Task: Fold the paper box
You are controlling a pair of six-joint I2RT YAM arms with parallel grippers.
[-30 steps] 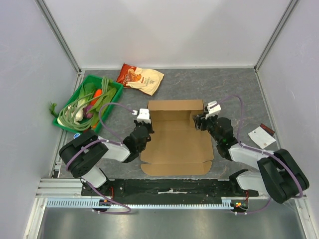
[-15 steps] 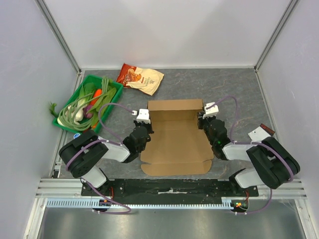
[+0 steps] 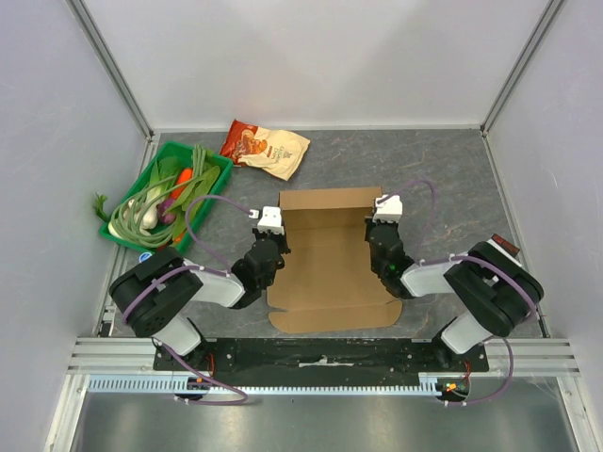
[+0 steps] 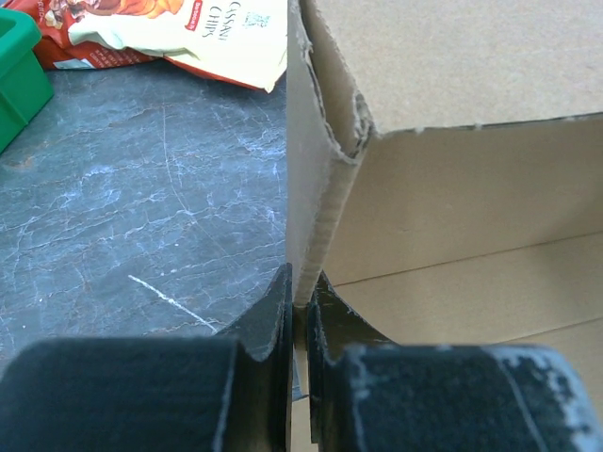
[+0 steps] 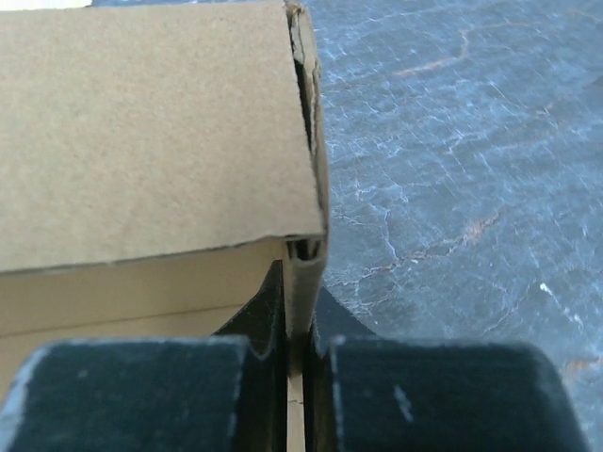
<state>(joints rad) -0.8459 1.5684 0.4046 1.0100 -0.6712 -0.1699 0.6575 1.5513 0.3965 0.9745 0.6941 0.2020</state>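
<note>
The paper box point(image 3: 330, 268) is a plain brown cardboard cutout lying mid-table, its far wall and both side walls raised. My left gripper point(image 3: 279, 237) is shut on the box's upright left side wall point(image 4: 316, 217), which stands pinched between the black fingers point(image 4: 273, 311). My right gripper point(image 3: 374, 235) is shut on the upright right side wall point(image 5: 306, 264), its folded edge squeezed between the fingers point(image 5: 268, 306). The far wall point(image 5: 151, 132) rises just ahead of both wrist cameras. The near flap point(image 3: 330, 318) lies flat towards the arm bases.
A green bin point(image 3: 170, 193) of vegetables sits at the far left. A cream-and-red snack bag point(image 3: 266, 147) lies behind the box, also seen as the bag point(image 4: 188, 28) in the left wrist view. White walls enclose the grey table point(image 3: 443, 179).
My right gripper moved left onto the box's right side wall and shut on it, standing it upright. The left gripper kept its grip and place.
</note>
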